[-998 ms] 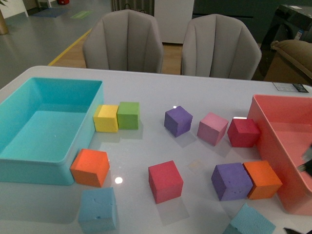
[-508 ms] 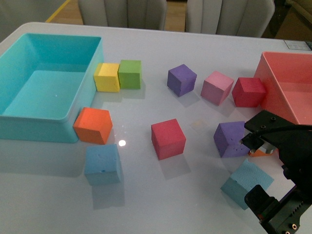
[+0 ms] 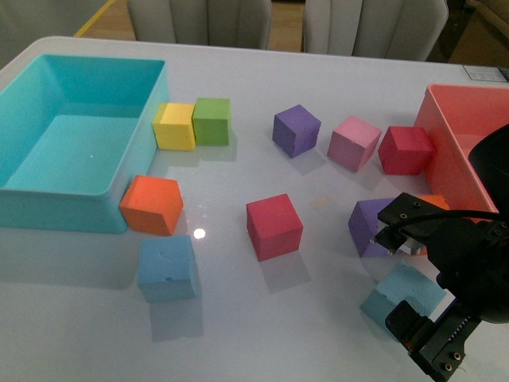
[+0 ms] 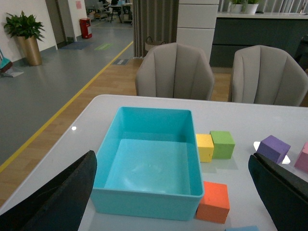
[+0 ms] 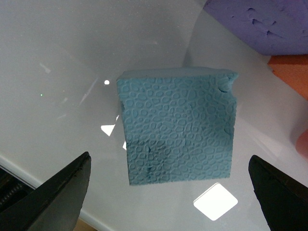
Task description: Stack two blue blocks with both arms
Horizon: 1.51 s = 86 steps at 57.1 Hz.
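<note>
One light blue block (image 3: 167, 267) lies on the white table near the front left, in front of an orange cube (image 3: 151, 204). The other blue block (image 3: 398, 296) lies at the front right. My right gripper (image 3: 400, 272) hangs open right over it, one finger on each side and apart from it. In the right wrist view that block (image 5: 178, 127) fills the middle, between and ahead of the open right gripper (image 5: 171, 192). My left gripper (image 4: 171, 192) is open and empty short of the turquoise bin (image 4: 144, 198), facing it. It is out of the front view. A sliver of the left blue block (image 4: 245, 228) shows.
The turquoise bin (image 3: 48, 203) stands at the left and a pink-red bin (image 3: 457, 151) at the right. A purple cube (image 3: 366, 227) and an orange cube (image 5: 291, 72) lie just beyond the right blue block. A red cube (image 3: 273, 227) is mid-table; yellow, green, purple, pink and red cubes lie farther back.
The front view has tilted down and my right arm has come into it. In the last half second the right gripper has shifted left and lower around the right blue block.
</note>
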### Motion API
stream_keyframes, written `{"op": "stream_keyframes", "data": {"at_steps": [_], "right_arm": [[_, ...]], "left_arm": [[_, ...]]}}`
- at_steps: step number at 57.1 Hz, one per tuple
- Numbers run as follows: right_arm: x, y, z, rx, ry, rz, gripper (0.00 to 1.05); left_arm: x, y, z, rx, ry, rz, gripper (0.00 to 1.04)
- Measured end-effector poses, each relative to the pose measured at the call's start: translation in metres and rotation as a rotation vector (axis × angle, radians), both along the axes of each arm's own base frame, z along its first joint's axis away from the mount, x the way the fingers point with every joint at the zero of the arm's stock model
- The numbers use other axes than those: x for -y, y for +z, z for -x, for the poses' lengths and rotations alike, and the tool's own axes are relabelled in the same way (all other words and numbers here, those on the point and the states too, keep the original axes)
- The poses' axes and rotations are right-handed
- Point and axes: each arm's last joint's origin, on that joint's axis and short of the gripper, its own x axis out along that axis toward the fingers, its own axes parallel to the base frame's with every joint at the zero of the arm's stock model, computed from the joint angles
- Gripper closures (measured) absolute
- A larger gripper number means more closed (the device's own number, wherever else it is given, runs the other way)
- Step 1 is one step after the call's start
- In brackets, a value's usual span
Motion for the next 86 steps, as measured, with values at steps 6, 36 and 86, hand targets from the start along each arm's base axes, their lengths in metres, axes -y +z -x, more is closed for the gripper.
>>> {"op": "stream_keyframes", "data": {"at_steps": [6,36,86], "right_arm": [[-0.002,-0.008,-0.007,-0.014,0.000,0.005,0.09],[-0.006,-0.018,-0.008,-0.050,0.039,0.012,0.54],[-0.111,0.073,-0.139,0.171,-0.040,-0.142,0.65]], "left_arm": [[0.000,0.000,0.000,0.000,0.000,0.000,0.09],[0.000,0.000,0.000,0.000,0.000,0.000,0.09],[0.000,0.000,0.000,0.000,0.000,0.000,0.09]]}}
